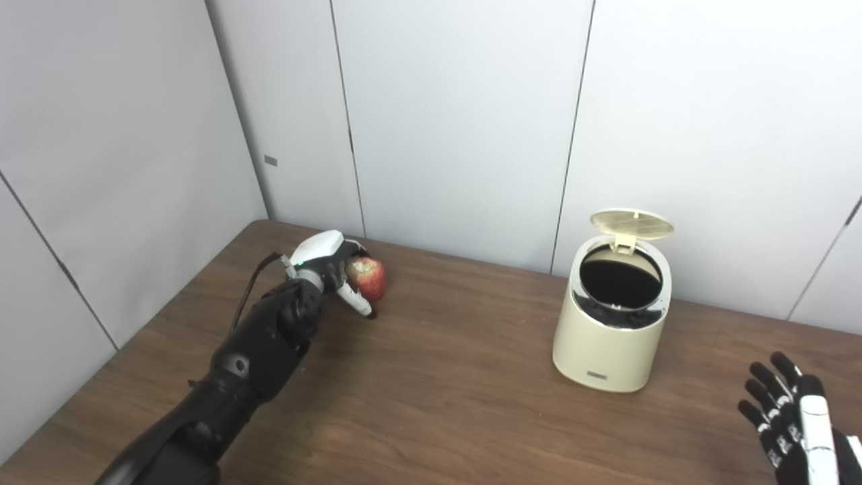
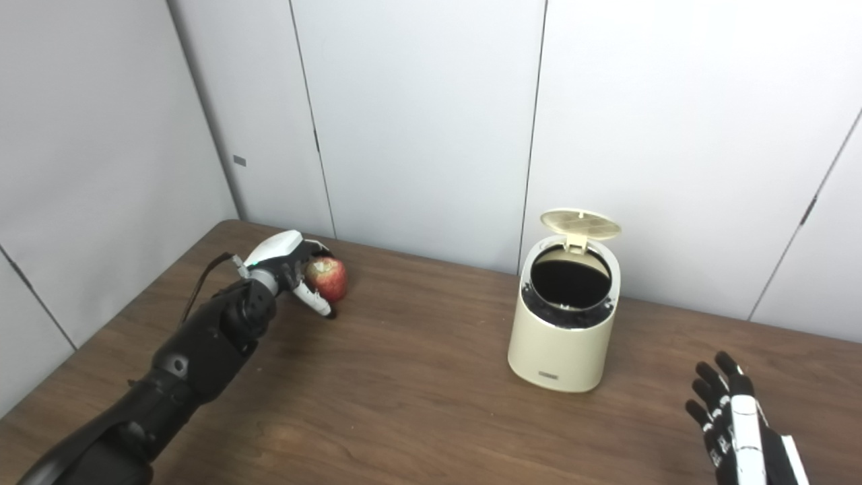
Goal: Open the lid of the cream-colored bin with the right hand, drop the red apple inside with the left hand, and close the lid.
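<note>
The cream-colored bin [image 1: 609,347] stands on the brown table, right of the middle. Its round lid [image 1: 632,224] is tipped up at the back and the dark inside shows. The red apple [image 1: 368,277] is at the far left of the table, low at the tabletop. My left hand [image 1: 330,266] is part open around it, not yet closed on it, with the thumb in front and the fingers behind. My right hand [image 1: 794,421] is open with its fingers spread, low at the front right, apart from the bin. It also shows in the right eye view [image 2: 731,417].
The table [image 1: 444,391] is walled in by grey panels at the back and on the left. A wide stretch of bare wood lies between the apple and the bin.
</note>
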Motion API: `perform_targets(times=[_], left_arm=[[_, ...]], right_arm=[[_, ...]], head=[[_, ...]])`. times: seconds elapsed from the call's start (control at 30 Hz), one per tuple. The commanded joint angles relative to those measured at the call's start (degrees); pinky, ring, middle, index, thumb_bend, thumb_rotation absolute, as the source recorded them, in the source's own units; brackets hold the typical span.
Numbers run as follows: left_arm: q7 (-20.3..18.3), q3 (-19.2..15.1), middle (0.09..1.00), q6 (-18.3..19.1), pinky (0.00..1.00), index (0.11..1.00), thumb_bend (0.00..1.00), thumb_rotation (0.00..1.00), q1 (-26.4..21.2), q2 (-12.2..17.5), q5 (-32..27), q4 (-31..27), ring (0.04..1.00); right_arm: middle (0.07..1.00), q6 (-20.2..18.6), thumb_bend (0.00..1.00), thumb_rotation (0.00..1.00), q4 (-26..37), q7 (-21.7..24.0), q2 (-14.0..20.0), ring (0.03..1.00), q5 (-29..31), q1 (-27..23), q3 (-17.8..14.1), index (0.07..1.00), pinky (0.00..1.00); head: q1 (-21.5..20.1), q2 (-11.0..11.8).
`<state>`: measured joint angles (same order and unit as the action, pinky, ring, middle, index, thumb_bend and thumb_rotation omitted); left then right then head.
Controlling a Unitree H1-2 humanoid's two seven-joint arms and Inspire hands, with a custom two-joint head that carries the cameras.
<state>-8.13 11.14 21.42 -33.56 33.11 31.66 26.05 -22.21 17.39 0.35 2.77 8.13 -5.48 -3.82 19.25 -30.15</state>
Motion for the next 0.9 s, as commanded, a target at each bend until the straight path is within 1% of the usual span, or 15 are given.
perform_targets(times=[0.0,0.13,0.63,0.77,0.87], left_arm=[[0.55,-0.36,0.897,-0.45,0.76,0.805,0.86,0.05,-2.81,2.06,0.79,-1.39,0.873],[0.52,-0.33,0.893,-0.55,0.75,0.804,0.86,0.05,-2.79,2.11,0.76,-1.37,0.867],[0.52,-0.32,0.893,-0.54,0.75,0.804,0.86,0.05,-2.79,2.12,0.74,-1.37,0.866],[1.06,-1.55,0.885,-0.53,0.74,0.796,0.85,0.02,-2.72,1.48,-0.64,-0.83,0.851],[1.11,-1.76,0.884,-0.62,0.73,0.794,0.84,0.01,-2.70,1.40,-0.88,-0.84,0.848]], right_arm=[[0.911,2.37,0.43,0.91,1.20,0.59,-0.12,0.931,0.82,-1.24,-0.34,0.944,0.90],[0.908,2.18,0.43,0.89,1.24,0.43,-0.26,0.927,1.13,-1.28,-0.47,0.938,0.89],[0.908,2.19,0.43,0.89,1.24,0.39,-0.23,0.926,1.19,-1.28,-0.43,0.938,0.89],[0.915,2.26,0.42,0.91,1.29,0.58,-0.08,0.935,1.01,-1.32,-0.15,0.950,0.91],[0.916,2.20,0.41,0.92,1.32,0.54,-0.07,0.936,0.97,-1.33,-0.12,0.952,0.91]], head=[[0.06,-0.15],[0.06,-0.15],[0.06,-0.15],[0.07,-0.14],[0.07,-0.14]])
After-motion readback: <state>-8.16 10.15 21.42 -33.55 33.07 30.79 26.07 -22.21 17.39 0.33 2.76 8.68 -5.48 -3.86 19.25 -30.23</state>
